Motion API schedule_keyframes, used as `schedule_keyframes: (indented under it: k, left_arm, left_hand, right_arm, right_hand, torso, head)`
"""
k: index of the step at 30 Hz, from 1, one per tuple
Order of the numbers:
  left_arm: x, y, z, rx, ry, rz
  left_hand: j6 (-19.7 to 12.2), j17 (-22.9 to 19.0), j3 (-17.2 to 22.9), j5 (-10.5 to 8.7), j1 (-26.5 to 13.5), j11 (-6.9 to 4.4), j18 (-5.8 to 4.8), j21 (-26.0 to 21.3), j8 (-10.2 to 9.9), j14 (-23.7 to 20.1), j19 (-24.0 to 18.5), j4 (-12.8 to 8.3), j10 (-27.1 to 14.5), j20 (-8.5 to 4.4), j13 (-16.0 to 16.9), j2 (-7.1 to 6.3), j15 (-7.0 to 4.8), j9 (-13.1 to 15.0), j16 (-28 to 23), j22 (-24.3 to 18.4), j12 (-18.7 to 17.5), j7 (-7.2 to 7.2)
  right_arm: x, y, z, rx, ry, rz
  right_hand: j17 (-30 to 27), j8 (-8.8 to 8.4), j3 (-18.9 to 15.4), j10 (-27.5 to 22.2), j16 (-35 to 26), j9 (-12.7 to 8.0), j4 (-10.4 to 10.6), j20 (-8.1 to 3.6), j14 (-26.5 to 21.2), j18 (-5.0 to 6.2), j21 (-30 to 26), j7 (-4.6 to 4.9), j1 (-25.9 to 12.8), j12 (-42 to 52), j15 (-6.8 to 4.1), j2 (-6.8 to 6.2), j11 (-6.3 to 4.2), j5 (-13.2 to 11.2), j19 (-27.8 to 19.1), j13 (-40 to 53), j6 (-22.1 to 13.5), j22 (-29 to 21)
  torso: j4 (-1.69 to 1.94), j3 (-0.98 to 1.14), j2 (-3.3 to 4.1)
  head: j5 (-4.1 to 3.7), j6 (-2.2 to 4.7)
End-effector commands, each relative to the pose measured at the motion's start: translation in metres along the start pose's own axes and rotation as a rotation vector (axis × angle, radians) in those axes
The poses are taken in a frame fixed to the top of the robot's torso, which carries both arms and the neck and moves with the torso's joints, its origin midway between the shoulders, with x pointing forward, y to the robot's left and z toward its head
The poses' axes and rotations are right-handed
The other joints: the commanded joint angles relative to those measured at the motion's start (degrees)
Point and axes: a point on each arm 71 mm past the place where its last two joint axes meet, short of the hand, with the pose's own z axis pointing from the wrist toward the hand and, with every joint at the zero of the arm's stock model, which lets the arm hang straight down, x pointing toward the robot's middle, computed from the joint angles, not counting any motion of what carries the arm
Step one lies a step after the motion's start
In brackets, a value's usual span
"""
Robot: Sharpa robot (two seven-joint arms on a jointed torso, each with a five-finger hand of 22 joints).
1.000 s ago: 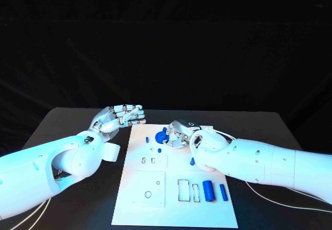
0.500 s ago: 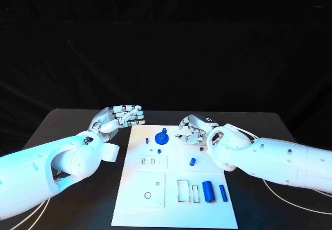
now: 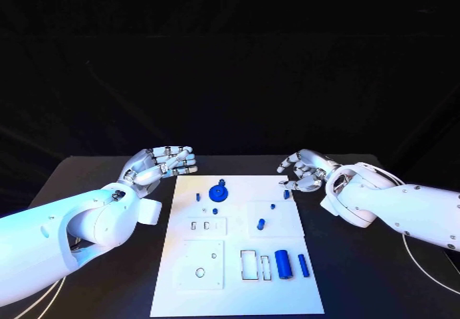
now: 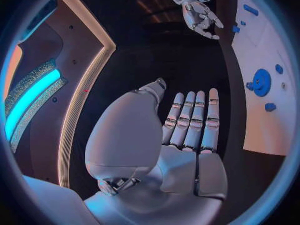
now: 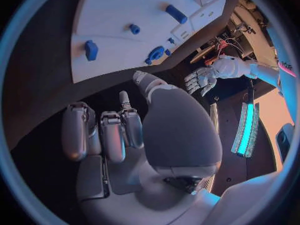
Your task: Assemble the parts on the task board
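The white task board [image 3: 240,292] lies mid-table. A round blue gear part [image 3: 219,193] sits near the board's far edge, with small blue pegs [image 3: 215,211] around it and one peg [image 3: 286,194] at the far right edge. A thick blue cylinder [image 3: 283,264] and a thin one [image 3: 303,265] lie at the near right. My left hand [image 3: 161,164] hovers off the far left corner, holding nothing; its fingers [image 4: 187,120] are straight. My right hand [image 3: 305,170] hovers off the far right corner with loosely bent fingers [image 5: 112,135] and holds nothing. The gear [image 5: 155,54] shows on the board [image 5: 119,15].
The board has rectangular slots [image 3: 249,264] beside the cylinders and raised white plates [image 3: 201,264] with holes at the near left. Black table [image 3: 364,279] surrounds the board on both sides. Across the table from my left hand [image 4: 181,135] is the right hand [image 4: 199,12].
My right hand has let go of the blue gear and drawn back to the right, off the board. The gear stays on the board. The left hand has barely moved.
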Motion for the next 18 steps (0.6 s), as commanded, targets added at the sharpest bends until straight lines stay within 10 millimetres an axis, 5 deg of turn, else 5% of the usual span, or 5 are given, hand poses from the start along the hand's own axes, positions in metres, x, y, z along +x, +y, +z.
schedule_keyframes:
  k: [1, 18]
  left_arm:
    - [0.003, -0.001, 0.001, 0.008, 0.022, -0.011]
    - [0.001, 0.0, 0.001, 0.007, 0.02, -0.011]
  left_hand:
    - [-0.3, 0.1, -0.4, -0.2, 0.4, 0.28, 0.41, -0.2, -0.1, -0.4, -0.2, 0.0, 0.1, 0.0, 0.1, -0.03, 0.1, -0.1, 0.2, -0.1, -0.2, 2.7]
    - [-0.3, 0.1, -0.4, -0.2, 0.4, 0.28, 0.41, -0.2, -0.1, -0.4, -0.2, 0.0, 0.1, 0.0, 0.1, -0.03, 0.1, -0.1, 0.2, -0.1, -0.2, 2.7]
  right_arm:
    - [0.004, -0.007, -0.003, -0.078, 0.058, 0.033]
    - [0.023, -0.041, -0.006, -0.005, 0.085, 0.0]
  right_hand:
    - [9.6, -0.42, 0.1, -0.3, -0.1, 0.0, -0.5, 0.06, 4.8, -0.09, 0.0, 0.24, 0.6, -0.1, 0.37, -0.13, 0.04, -0.3, -0.1, 4.6, 0.0, 3.0]
    - [10.0, -1.35, -0.5, -0.5, 0.0, -0.3, -1.0, 0.24, 4.9, -0.14, 0.0, 0.55, 0.4, -0.2, 0.61, -0.74, 0.35, -1.1, 0.1, 4.4, -1.0, 3.2]
  torso:
    - [-0.31, 0.22, -0.17]
    - [-0.2, 0.11, -0.08]
  head:
    - [-0.13, -0.03]
    - [-0.23, -0.51]
